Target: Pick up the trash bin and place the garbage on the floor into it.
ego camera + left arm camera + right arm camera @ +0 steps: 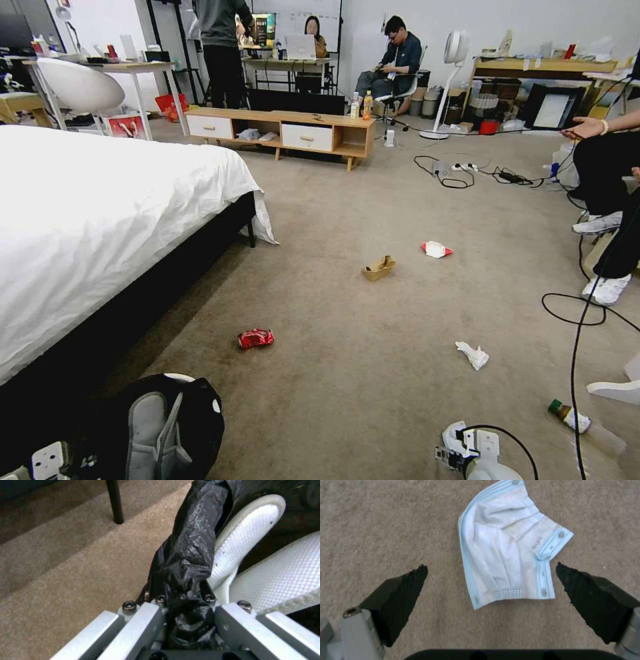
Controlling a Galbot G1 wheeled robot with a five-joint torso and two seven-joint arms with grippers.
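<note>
The trash bin (167, 427) sits at the bottom left of the head view, lined with a black bag, its grey flap showing inside. My left gripper (181, 600) is shut on the bag-covered rim of the bin (246, 530). My right gripper (491, 567) hangs open just above the floor (333, 373), its fingers either side of a pale blue face mask (506, 552) lying flat. More garbage lies scattered: a crushed red can (255, 339), tan cardboard (379, 268), a red-and-white packet (436, 249), a white tissue (473, 355) and a clear bottle (580, 427).
A bed (100, 220) with white sheets takes up the left side. Black cables (573, 320) loop across the carpet on the right, near a seated person's shoes (603, 287). A low wooden cabinet (287, 130) stands at the back.
</note>
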